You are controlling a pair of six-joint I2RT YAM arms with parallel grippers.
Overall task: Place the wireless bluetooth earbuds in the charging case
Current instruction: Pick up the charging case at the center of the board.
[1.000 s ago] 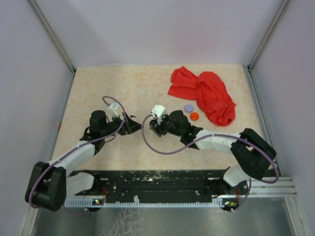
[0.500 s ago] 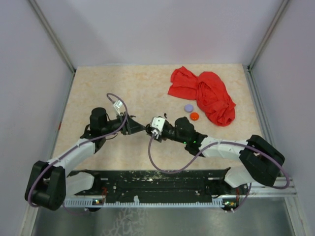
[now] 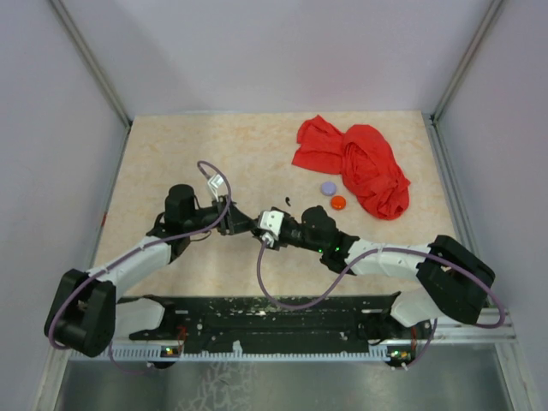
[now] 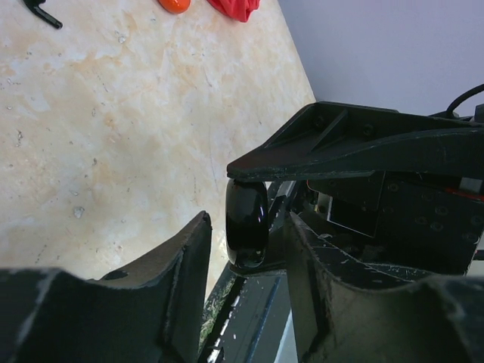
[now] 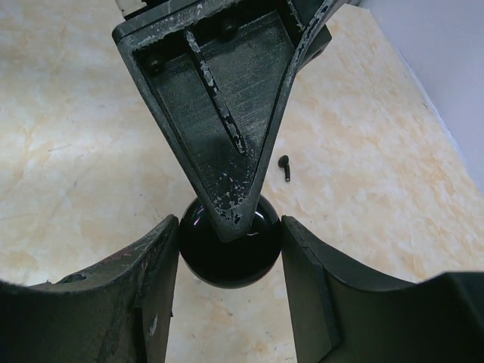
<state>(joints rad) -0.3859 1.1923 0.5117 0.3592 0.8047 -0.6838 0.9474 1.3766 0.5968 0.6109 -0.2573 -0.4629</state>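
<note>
The charging case, a glossy round black puck, is held off the table between the fingers of my right gripper, which is shut on its rim. My left gripper straddles the same case, seen edge-on, with a small gap on each side; one of its fingers lies across the case's face. In the top view the two grippers, left and right, meet tip to tip at mid-table. One black earbud lies on the table beyond them. The other earbud is not in view.
A red disc and a lavender disc lie right of the grippers, beside a crumpled red cloth at the back right. Walls enclose the table on three sides.
Both arms have closed in on each other: the left gripper swung right and the right gripper moved left, so their tips now meet around the case.
</note>
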